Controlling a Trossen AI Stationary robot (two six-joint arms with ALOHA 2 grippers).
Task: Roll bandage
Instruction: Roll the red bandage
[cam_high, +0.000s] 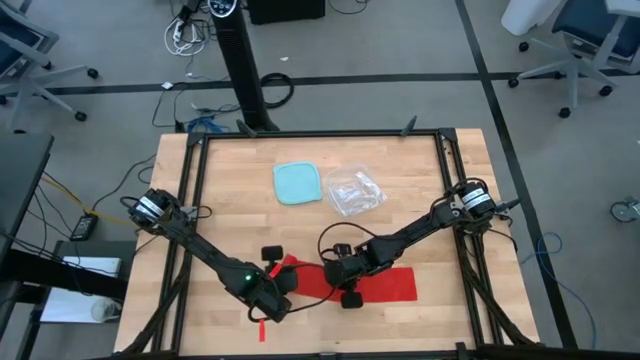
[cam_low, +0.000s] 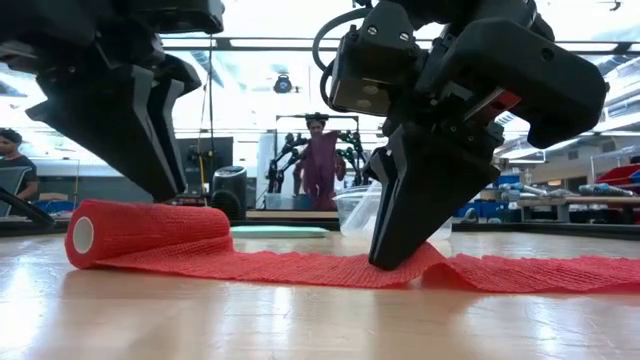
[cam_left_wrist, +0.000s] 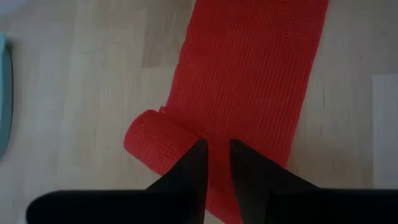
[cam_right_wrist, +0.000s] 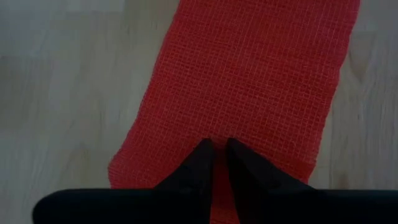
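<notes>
Your right gripper (cam_low: 400, 262) presses its tips down onto the bandage (cam_low: 300, 262), fingers nearly together and pinching a small ridge of the red fabric, so the strip humps up around them. Your left gripper (cam_left_wrist: 216, 155) sits over the rolled end, its fingers (cam_left_wrist: 194, 168) a narrow gap apart, tips at the seam where roll meets flat strip; you cannot tell whether they grip anything. You see a bright red, open-weave mesh strip lying flat on the near part of the table (cam_high: 420, 190), between the two arms. Its left end is wound into a short, thick roll (cam_low: 140, 232) with a pale core showing. To the right, the unrolled length runs on, slightly rippled.
</notes>
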